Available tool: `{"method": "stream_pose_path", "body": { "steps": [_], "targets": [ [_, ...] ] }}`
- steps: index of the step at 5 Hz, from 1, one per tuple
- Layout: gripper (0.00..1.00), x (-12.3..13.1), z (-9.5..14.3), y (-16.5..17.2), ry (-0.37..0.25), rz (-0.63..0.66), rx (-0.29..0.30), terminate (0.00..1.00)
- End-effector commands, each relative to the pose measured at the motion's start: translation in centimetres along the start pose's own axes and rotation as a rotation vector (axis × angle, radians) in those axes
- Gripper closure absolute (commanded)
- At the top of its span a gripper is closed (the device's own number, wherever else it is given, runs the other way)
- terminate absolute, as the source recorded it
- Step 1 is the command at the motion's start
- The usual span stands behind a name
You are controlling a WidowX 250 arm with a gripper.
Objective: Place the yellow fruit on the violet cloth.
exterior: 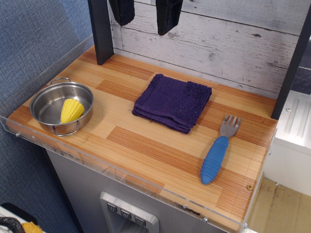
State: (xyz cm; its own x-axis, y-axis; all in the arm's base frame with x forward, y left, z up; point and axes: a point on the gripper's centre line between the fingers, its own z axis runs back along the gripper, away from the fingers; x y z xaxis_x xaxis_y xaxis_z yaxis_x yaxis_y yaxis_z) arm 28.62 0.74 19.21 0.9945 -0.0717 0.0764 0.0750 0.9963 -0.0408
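Fingers [146, 12] high at the top edge, spread apart, pinching nothing — tips perhaps cropped. Far below-left of them, yellow fruit [71, 110] lying inside steel pan [41, 104]. Almost straight beneath — violet cloth [172, 102], flat on table [146, 150].

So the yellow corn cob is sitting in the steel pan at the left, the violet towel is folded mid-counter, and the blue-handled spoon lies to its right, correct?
One slip: the blue-handled utensil is a fork, not a spoon; its tines show in the observation.image view. The rest holds: the yellow corn cob lies in the steel pan at the left, and the violet towel is folded mid-counter, with the fork to its right.
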Motion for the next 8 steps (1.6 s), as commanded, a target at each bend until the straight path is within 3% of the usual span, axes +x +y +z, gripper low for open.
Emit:
{"method": "stream_pose_path", "body": {
  "steps": [1, 3, 4, 5, 6, 7, 8],
  "targets": [
    [0.00, 0.0, 0.0, 0.0, 0.000, 0.000, 0.000, 0.00],
    [0.00, -3.9, 1.0, 4.1, -0.051, 0.081, -0.062, 0.00],
    [0.00, -6.2, 2.0, 8.4, -0.079, 0.164, -0.022, 0.00],
    [0.00, -8.4, 1.9, 12.2, -0.075, 0.280, 0.110, 0.00],
    [0.00, -8.5, -0.2, 14.9, -0.071, 0.363, 0.207, 0.00],
    [0.00, -7.5, -2.6, 15.4, -0.069, 0.365, 0.233, 0.00],
    [0.00, -6.1, -5.9, 14.8, -0.061, 0.339, 0.223, 0.00]
  ]
}}
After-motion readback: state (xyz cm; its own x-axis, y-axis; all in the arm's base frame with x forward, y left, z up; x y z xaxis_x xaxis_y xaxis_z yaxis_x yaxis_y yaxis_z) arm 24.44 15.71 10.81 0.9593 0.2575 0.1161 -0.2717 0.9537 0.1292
